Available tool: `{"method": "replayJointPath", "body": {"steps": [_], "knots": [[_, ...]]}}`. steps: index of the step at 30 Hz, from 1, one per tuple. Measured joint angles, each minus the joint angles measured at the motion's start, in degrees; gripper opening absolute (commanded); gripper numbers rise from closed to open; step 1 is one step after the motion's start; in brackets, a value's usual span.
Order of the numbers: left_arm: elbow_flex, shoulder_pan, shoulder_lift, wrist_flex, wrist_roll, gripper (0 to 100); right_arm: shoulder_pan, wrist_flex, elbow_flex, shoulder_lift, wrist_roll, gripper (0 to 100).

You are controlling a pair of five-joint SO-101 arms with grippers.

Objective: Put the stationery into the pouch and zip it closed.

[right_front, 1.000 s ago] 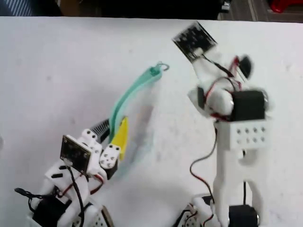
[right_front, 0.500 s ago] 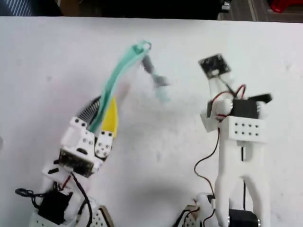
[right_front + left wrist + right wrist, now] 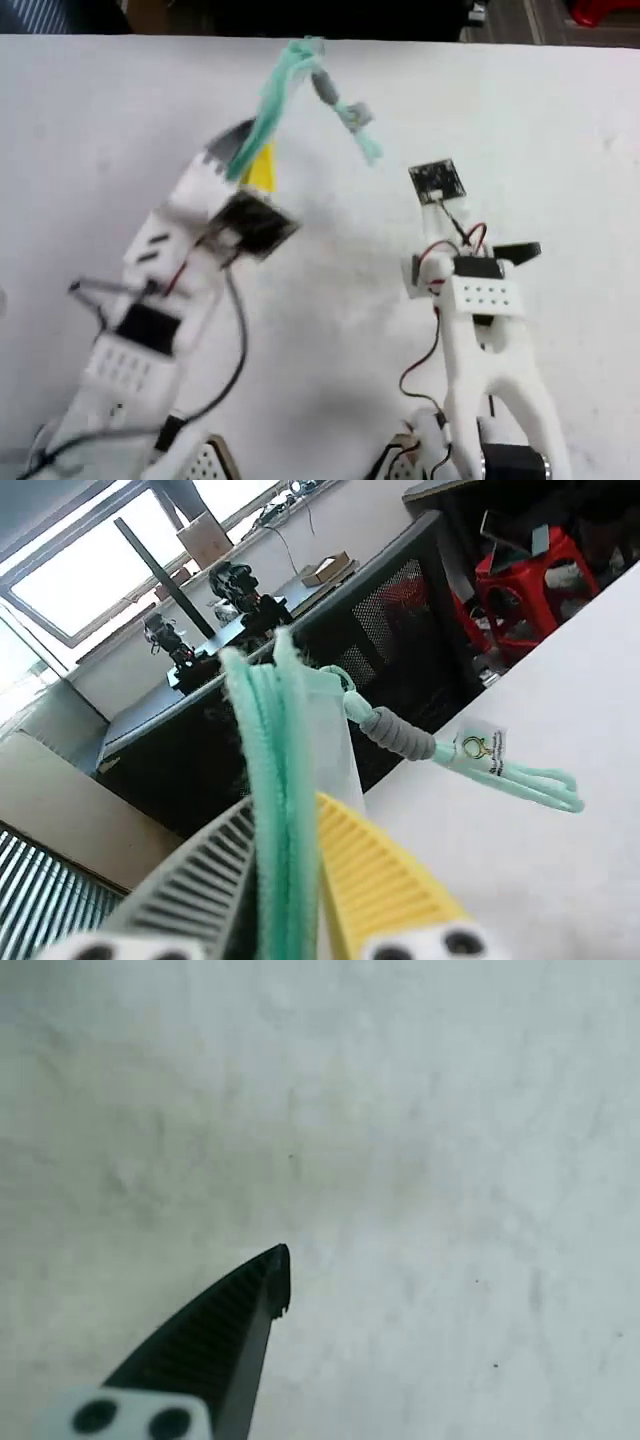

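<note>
We log: left gripper (image 3: 286, 825) clamped on teal pouch (image 3: 272, 720), held above worktop (image 3: 560, 880) | right gripper (image 3: 262, 1290) near worktop, state we cannot tell.

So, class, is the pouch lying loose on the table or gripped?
Gripped: the left gripper has its jaws shut on the pouch.

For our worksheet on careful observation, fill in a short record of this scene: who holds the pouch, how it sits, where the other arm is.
holder: left gripper, shut on the pouch
pouch: green, sticking up from the gripper, off the table
zip strap: trails from the pouch's far end
right arm: over bare table, apart from the pouch
</note>
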Motion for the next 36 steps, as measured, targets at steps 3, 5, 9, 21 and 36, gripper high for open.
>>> {"method": "replayJointPath", "body": {"steps": [3, 5, 9, 21, 36], "knots": [[-1.0, 1.2, 12.0, -8.5, -3.8, 2, 3.3, -6.6, 2.5, 0.0, -0.2, 64.3], [-1.1, 3.7, 18.7, -12.5, -6.6, 2, 4.7, -9.6, 3.8, 0.0, -0.2, 64.3], [-1.1, 10.9, 29.5, -17.0, -12.3, 2, 5.7, -12.0, 4.2, 0.0, -0.2, 64.3], [-1.0, 20.1, 56.4, -30.6, -4.1, 4, 7.7, -13.6, 4.4, 0.0, -0.3, 64.3], [-3.1, 19.6, 40.4, 2.6, 12.0, 21, 7.9, -13.8, 4.4, 0.0, -0.3, 64.3]]}}
